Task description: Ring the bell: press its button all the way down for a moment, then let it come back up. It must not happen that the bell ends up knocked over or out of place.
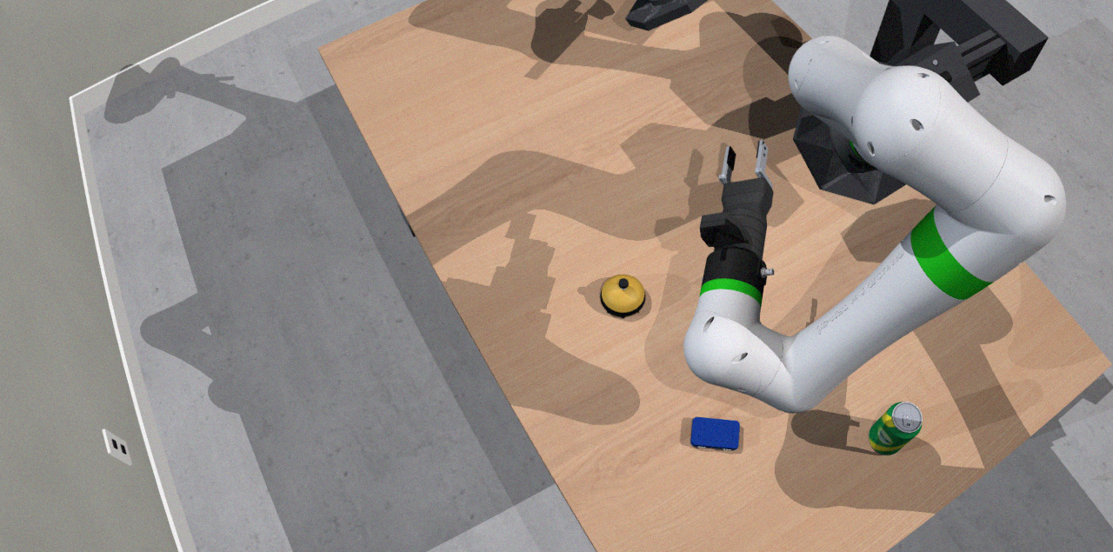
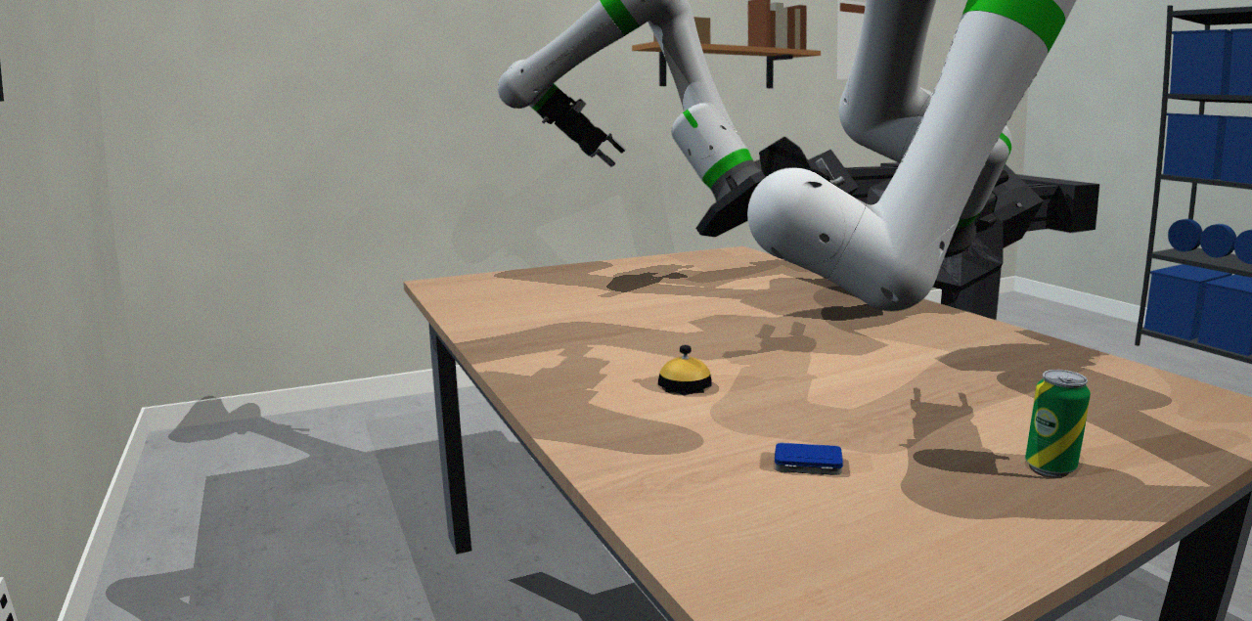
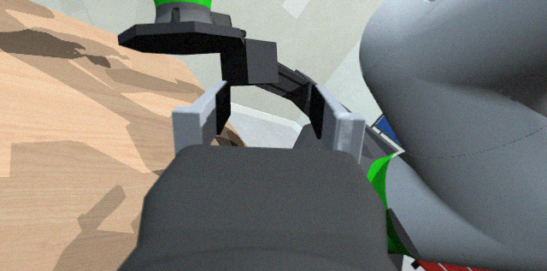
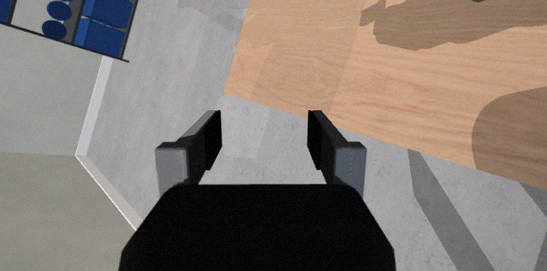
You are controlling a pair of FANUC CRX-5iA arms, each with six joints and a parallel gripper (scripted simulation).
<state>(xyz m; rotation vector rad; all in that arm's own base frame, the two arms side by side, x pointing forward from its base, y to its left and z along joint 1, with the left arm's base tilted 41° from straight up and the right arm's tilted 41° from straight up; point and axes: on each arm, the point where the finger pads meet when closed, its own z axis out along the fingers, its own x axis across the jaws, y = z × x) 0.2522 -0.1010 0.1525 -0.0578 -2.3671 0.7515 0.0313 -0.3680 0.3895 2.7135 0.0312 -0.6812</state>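
The bell, a yellow dome (image 1: 623, 298) (image 2: 684, 372) on a black base, stands upright on the table (image 1: 661, 498) (image 2: 743, 529). Its black button (image 1: 623, 283) (image 2: 685, 349) is up, with nothing touching it. My left gripper (image 1: 745, 148) (image 3: 270, 99) is open and empty, raised above the table, up and to the right of the bell in the top view; the arm hides it in the exterior view. My right gripper (image 2: 617, 156) (image 4: 264, 128) is open and empty, high and far behind the bell, outside the top view. Neither wrist view shows the bell.
A blue box (image 1: 715, 433) (image 2: 808, 456) lies to the right of and nearer than the bell in the exterior view. A green can (image 1: 895, 430) (image 2: 1056, 428) stands farther right. The left forearm (image 1: 863, 299) (image 2: 954, 117) reaches over the table beside the bell.
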